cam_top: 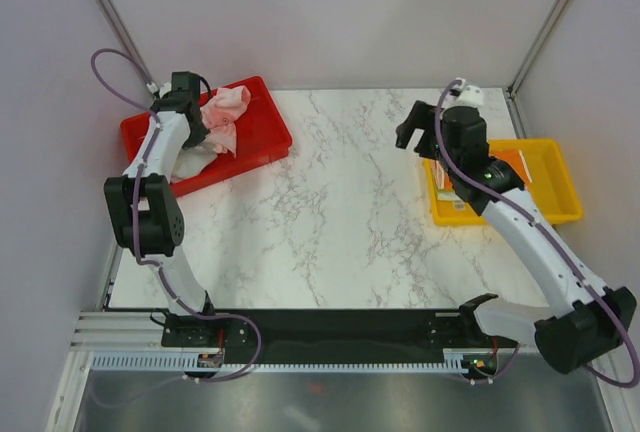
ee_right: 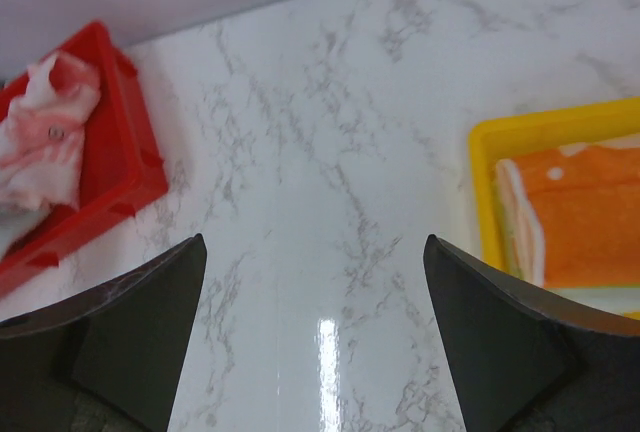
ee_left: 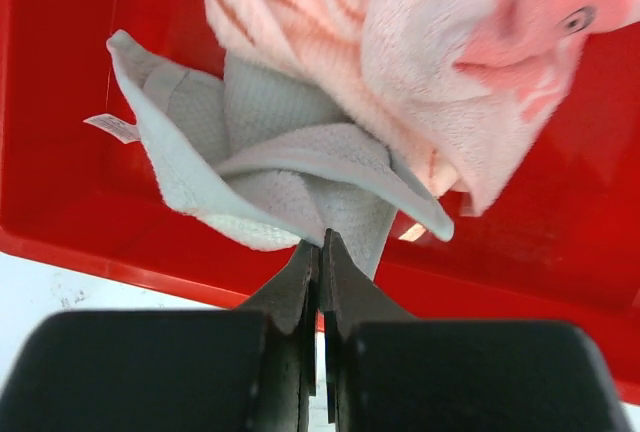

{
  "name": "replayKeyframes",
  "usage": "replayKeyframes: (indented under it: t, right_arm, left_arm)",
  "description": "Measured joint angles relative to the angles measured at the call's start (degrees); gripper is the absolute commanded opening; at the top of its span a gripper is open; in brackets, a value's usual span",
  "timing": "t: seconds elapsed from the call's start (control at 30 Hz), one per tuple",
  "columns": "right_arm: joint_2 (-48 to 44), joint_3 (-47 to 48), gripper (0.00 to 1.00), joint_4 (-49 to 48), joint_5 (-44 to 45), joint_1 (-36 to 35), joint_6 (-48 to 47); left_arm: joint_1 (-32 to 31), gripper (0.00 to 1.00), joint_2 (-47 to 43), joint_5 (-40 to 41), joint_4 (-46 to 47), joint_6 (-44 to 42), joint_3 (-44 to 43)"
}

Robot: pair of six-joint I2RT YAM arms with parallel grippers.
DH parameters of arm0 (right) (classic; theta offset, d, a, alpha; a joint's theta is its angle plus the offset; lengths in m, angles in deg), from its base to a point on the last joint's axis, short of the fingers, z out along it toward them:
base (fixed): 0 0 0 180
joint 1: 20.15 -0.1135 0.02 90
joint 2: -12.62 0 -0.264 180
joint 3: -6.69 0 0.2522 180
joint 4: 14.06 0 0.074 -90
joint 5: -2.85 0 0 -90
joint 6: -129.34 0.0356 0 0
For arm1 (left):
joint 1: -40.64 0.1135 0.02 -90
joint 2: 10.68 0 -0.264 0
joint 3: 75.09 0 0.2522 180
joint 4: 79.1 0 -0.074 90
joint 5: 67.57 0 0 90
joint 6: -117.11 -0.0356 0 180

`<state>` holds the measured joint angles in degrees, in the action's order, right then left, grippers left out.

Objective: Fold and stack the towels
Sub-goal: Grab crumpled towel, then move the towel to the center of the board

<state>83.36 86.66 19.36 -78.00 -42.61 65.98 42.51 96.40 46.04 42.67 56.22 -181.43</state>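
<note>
The left gripper [ee_left: 322, 242] is shut, its tips touching the grey towel [ee_left: 270, 162] at its edge. A pink towel [ee_left: 450, 52] lies on it, in the red tray [ee_left: 60, 182] at the table's [cam_top: 340, 232] far left corner. The right gripper [ee_right: 314, 242] is wide open and empty, near the orange towel [ee_right: 590, 212] in the yellow tray [ee_right: 480, 152].

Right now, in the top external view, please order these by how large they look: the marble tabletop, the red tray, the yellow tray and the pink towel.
1. marble tabletop, by far the largest
2. red tray and yellow tray: they look about alike, so I do not rank them
3. pink towel, the smallest
</note>
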Motion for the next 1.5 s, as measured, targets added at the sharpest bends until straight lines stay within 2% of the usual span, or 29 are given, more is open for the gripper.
replayKeyframes:
  t: [0.17,0.27,0.37,0.47,0.63,0.73,0.83,0.93,1.13,1.2,1.33,1.5]
  right_arm:
    - [-8.5,5.8,0.98,2.3,20.6,0.3,2.7]
    - [-11.6,8.8,0.98,1.7,24.6,0.3,3.0]
    - [-14.3,7.7,0.98,2.0,23.7,0.3,3.0]
    - [-15.3,4.7,0.98,2.2,19.1,0.3,2.8]
    - [-11.4,3.3,0.98,3.7,9.0,0.3,1.5]
    - [-10.6,2.7,0.98,5.2,4.7,0.3,1.1]
    - [-11.4,2.4,0.98,5.7,1.6,0.3,0.4]
    - [-13.4,0.3,0.97,5.7,-1.0,0.3,0.0]
    - [-17.1,-9.5,0.97,8.0,-5.7,0.3,-0.5]
    - [-16.8,-12.5,0.96,9.1,-6.4,0.3,-0.5]
    - [-14.1,-14.4,0.95,11.0,-8.2,0.3,-0.5]
    - [-11.6,-14.4,0.95,10.8,-9.9,0.3,-0.5]
  left_arm:
    - [-0.2,0.02,-4.2,-3.2,-0.2,-1.0,-4.6]
    - [-0.8,0.02,-8.2,-5.6,-0.2,-2.6,-8.7]
    - [-2.4,0.02,-12.9,-9.0,0.0,-3.9,-12.9]
    - [-3.7,0.02,-17.6,-14.7,0.1,-4.2,-16.2]
    - [-4.5,0.02,-24.8,-31.0,3.5,-2.9,-19.2]
    - [-8.2,0.02,-28.1,-40.4,6.4,-0.9,-17.6]
    - [-15.9,0.02,-31.8,-46.7,10.1,1.2,-10.3]
    - [-23.4,0.03,-36.8,-48.5,13.0,3.5,3.4]
    - [-36.1,0.02,-49.0,-47.4,21.7,12.4,44.0]
    - [-40.7,0.02,-51.6,-46.1,22.9,15.5,54.1]
    - [-49.4,0.02,-55.3,-42.5,25.7,20.8,62.5]
    - [-58.4,0.02,-54.5,-37.9,33.4,24.5,62.0]
